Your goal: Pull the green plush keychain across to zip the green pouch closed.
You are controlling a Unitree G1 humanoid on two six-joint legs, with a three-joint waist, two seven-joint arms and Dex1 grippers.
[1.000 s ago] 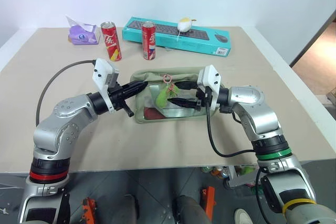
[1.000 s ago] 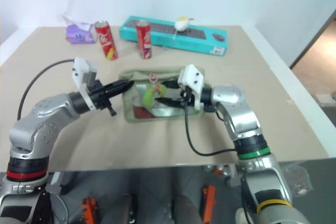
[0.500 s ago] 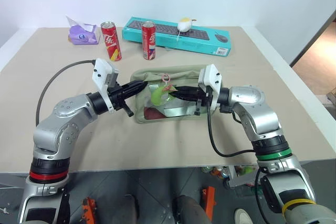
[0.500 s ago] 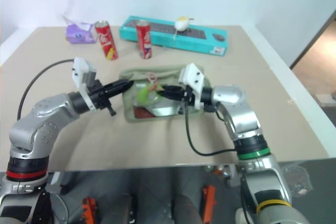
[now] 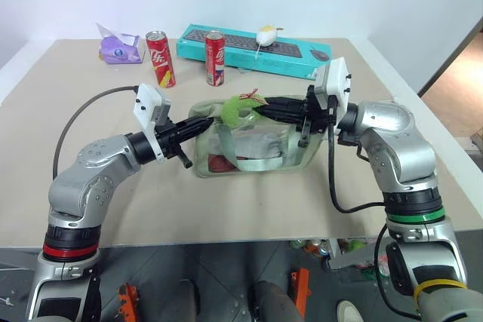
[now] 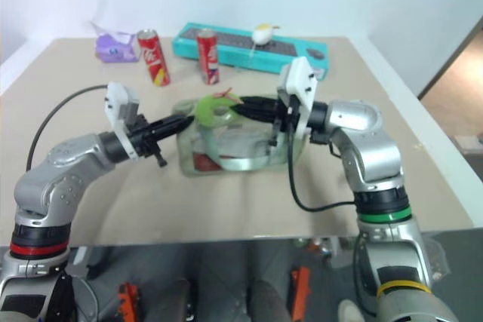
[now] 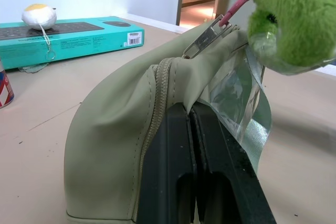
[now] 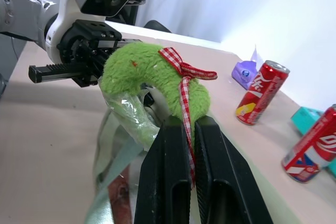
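While left gripper point(image 5: 202, 124) clamps green pouch point(image 5: 253, 148) left end at table centre, right gripper point(image 5: 260, 110) pinches green plush keychain point(image 5: 235, 109) above it; zip pull underway, next drag rightward.

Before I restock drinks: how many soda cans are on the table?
2. One red can stands beside the purple tissue pack; the other red can stands in front of the teal keyboard box. Nothing seems to hide more.

green pouch point(image 5: 256, 148) sage fabric, clear window, standing upright on table, top pulled up, green plush keychain point(image 5: 235, 109) fuzzy lime, red checked ribbon, raised above pouch's top edge
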